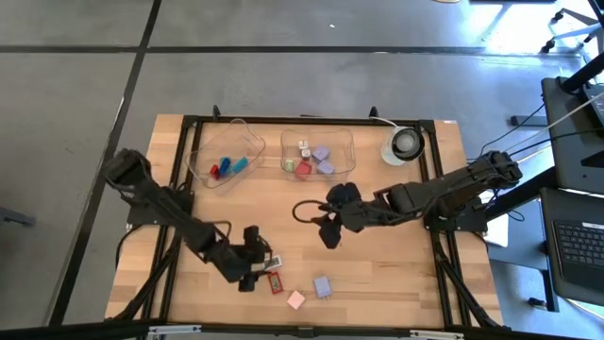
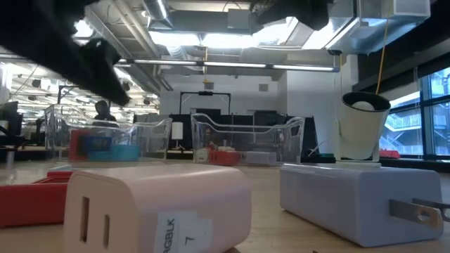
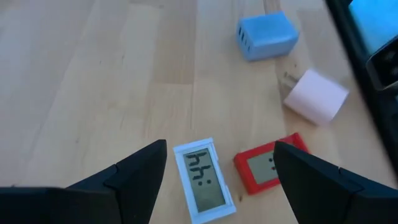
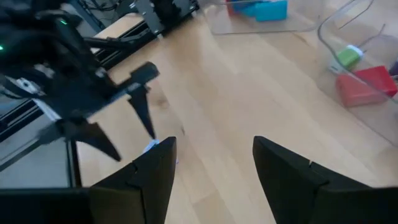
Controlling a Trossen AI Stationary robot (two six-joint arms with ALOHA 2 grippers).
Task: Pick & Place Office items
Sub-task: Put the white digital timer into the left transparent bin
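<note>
Near the table's front edge lie a white flat item with a small display (image 3: 204, 180), a red one (image 3: 268, 168), a pink block (image 1: 295, 299) and a lavender-blue block (image 1: 323, 285). My left gripper (image 3: 217, 155) hovers open just over them. Its fingers stand on either side of the white item, with the red one near one fingertip, and touch neither. My right gripper (image 1: 327, 228) hangs open and holds nothing above the middle of the table. More small items lie in two clear trays at the back: the left tray (image 1: 225, 156) and the right tray (image 1: 316, 153).
A round white object with a dark centre (image 1: 404, 144) stands at the back right. A black cable loop (image 1: 304, 210) lies near the right gripper. Bare wood stretches between the trays and the items at the front. The pink block (image 2: 155, 204) and the lavender-blue block (image 2: 351, 204) fill the low view's foreground.
</note>
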